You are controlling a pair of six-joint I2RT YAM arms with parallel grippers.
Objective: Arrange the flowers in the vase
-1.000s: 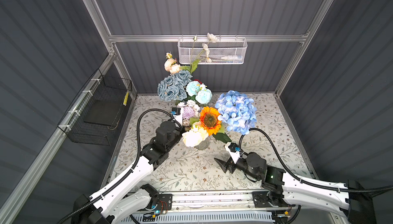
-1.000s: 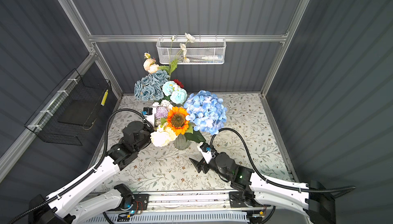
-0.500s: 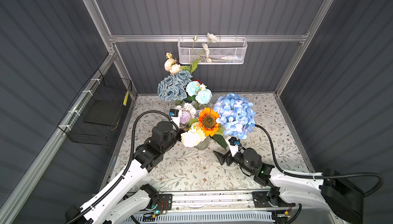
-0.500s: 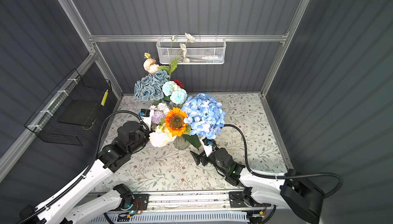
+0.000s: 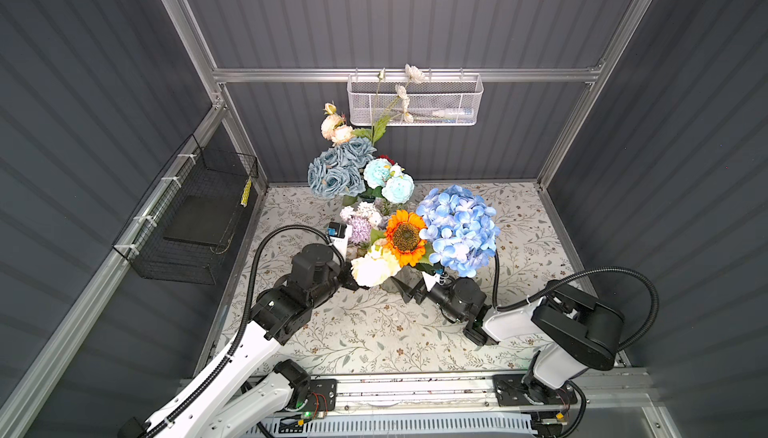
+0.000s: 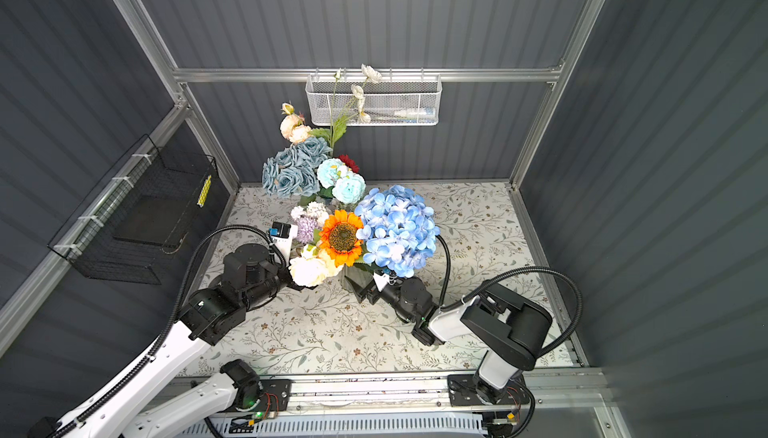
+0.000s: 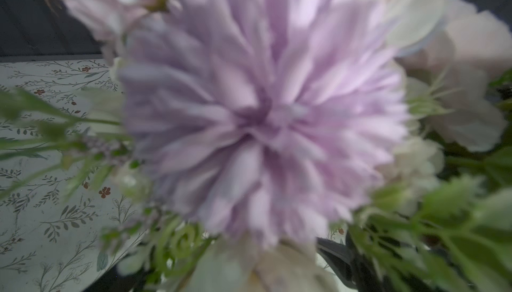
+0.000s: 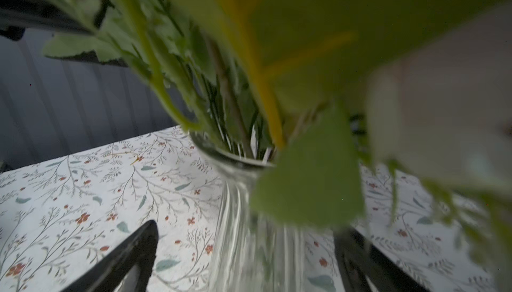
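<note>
Cannot see the fingertips of the left gripper (image 5: 350,283), buried under cream blooms (image 5: 372,267) with jaws spread wide; shows mostly a blurred lilac puff (image 7: 260,116) up close. Can trace the flowers (image 5: 405,238) down into the glass vase (image 8: 249,251), mostly hidden from above. Since a second ago, has brought the right gripper (image 8: 246,226) in, jaws spread astride the vase.
</note>
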